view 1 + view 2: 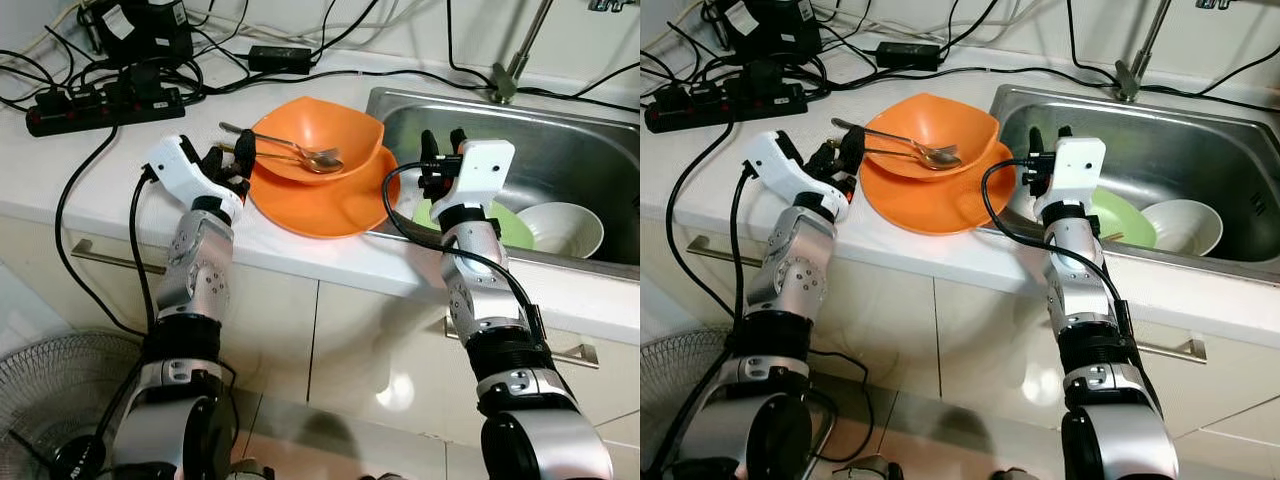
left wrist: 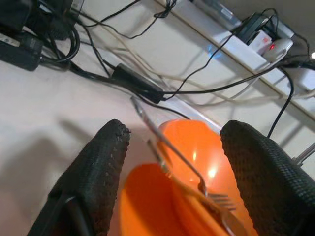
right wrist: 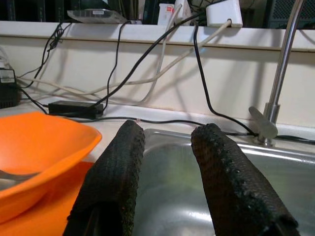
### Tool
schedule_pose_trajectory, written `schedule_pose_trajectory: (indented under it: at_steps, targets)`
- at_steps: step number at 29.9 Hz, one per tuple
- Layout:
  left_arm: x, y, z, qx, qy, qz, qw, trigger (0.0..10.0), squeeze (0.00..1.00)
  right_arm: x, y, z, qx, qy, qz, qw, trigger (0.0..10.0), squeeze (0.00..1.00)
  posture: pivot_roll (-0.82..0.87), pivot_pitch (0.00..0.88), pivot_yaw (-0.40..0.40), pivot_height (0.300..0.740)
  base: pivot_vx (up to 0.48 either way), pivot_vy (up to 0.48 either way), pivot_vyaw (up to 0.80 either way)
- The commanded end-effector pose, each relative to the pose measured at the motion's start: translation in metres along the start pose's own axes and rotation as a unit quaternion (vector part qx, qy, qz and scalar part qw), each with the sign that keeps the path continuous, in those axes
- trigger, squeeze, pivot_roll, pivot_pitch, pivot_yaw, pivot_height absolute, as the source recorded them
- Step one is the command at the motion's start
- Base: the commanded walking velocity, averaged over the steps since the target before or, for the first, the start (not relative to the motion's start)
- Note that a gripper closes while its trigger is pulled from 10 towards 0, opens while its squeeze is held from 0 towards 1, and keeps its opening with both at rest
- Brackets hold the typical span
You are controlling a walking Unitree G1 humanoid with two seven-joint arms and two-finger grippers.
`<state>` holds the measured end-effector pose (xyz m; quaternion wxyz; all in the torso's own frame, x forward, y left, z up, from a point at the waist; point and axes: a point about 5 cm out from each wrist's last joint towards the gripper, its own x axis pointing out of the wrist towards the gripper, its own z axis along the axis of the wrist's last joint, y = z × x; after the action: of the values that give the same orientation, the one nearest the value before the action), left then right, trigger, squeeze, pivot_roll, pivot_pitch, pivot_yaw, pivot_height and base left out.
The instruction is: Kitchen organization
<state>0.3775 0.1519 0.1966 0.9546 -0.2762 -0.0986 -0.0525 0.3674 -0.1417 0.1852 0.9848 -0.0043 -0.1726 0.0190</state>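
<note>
An orange bowl (image 1: 318, 128) sits on an orange plate (image 1: 335, 205) on the white counter, beside the sink (image 1: 455, 103). A spoon (image 1: 322, 162) and a fork (image 2: 216, 199) lie in the bowl, handles pointing left. My left gripper (image 1: 229, 158) is open at the plate's left edge, and the two handles run between its fingers (image 2: 101, 167) without touching them. My right gripper (image 1: 443, 140) is open and holds nothing, raised over the sink's left end. In the sink lie a green plate (image 1: 515, 230) and a white bowl (image 1: 562, 228).
A black power strip (image 1: 100, 108), a black adapter (image 1: 280, 58) and tangled cables cover the back of the counter. The faucet (image 1: 510, 75) stands behind the sink. A floor fan (image 1: 50, 395) stands low on the left, before the cabinet fronts.
</note>
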Motion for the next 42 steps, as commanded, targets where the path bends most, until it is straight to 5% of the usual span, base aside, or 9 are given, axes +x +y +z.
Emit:
schedule_pose_trajectory:
  at_steps: [1, 42]
  targets:
    - [0.002, -0.002, 0.0, -0.009, -0.002, -0.004, 1.0, 0.0, 0.0, 0.0, -0.004, 0.003, -0.003, -0.002, -0.006, 1.0, 10.0, 0.0, 0.1, 0.062, 0.01, 0.74, 0.0, 0.0, 0.0]
    - [-0.002, -0.019, 0.006, -0.041, -0.021, -0.027, 0.999, 0.0, 0.0, 0.002, -0.006, 0.0, -0.01, 0.019, -0.01, 1.0, 10.0, 0.0, 0.11, 0.055, 0.013, 0.74, 0.0, 0.0, 0.0]
